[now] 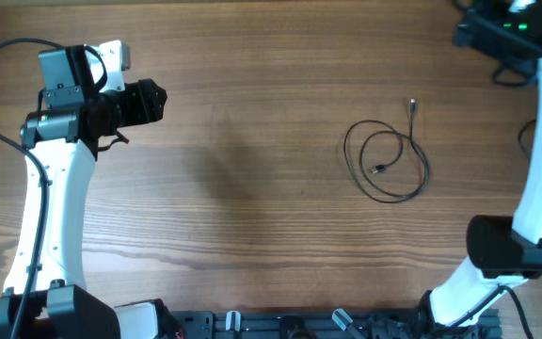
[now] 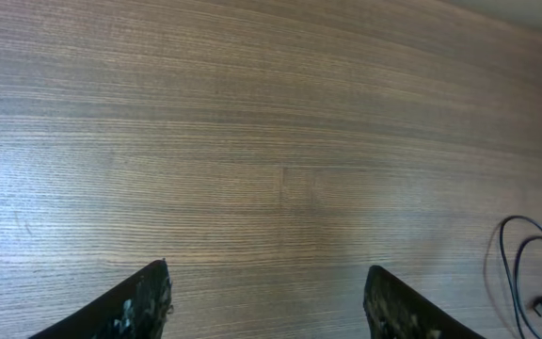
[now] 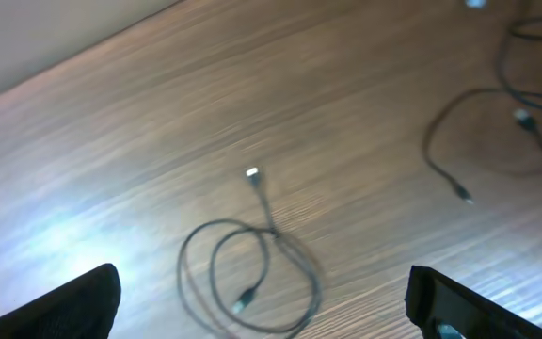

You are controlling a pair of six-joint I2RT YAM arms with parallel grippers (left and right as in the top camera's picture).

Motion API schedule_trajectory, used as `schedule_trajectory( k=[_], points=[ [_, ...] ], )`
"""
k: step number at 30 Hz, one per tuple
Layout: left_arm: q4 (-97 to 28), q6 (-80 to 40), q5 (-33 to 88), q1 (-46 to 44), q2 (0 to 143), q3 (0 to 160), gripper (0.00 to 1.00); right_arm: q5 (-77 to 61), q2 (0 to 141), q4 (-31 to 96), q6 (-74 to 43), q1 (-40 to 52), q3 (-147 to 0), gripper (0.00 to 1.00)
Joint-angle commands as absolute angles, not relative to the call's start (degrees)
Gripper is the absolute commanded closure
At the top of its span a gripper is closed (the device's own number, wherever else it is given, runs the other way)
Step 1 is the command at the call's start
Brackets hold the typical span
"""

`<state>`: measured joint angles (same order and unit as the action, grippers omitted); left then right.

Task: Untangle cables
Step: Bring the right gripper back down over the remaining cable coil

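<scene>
Well right of centre on the wooden table (image 1: 252, 207) lies the thin black cable (image 1: 380, 169), loosely coiled in a couple of overlapping loops, one plug end trailing toward the far side. Nothing grips it. The left gripper (image 2: 271, 311) hovers well apart to the left, its fingers spread wide over the wood. The right gripper (image 3: 271, 315), likewise spread, looks down on the coil from a distance. More dark cable (image 3: 460, 194) lies blurred beyond.

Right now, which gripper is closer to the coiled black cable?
Right. The right gripper hangs open just beyond the coiled cable, which lies between its fingers in the wrist view. The left gripper is open far off to the cable's left.
</scene>
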<state>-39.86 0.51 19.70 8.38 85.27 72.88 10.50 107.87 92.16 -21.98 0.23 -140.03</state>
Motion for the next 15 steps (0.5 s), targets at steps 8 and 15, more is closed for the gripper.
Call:
schedule_trajectory(
  k=[8,15],
  points=[
    [-40.12,-0.45,20.97,8.91,83.99,73.14,0.35,14.55,106.59,92.03,-16.62,6.87,-130.61,0.01],
    [-40.34,-0.23,20.95,8.91,83.99,73.14,0.35,14.2,99.7,92.16,-14.72,6.68,-129.14,0.01]
  ],
)
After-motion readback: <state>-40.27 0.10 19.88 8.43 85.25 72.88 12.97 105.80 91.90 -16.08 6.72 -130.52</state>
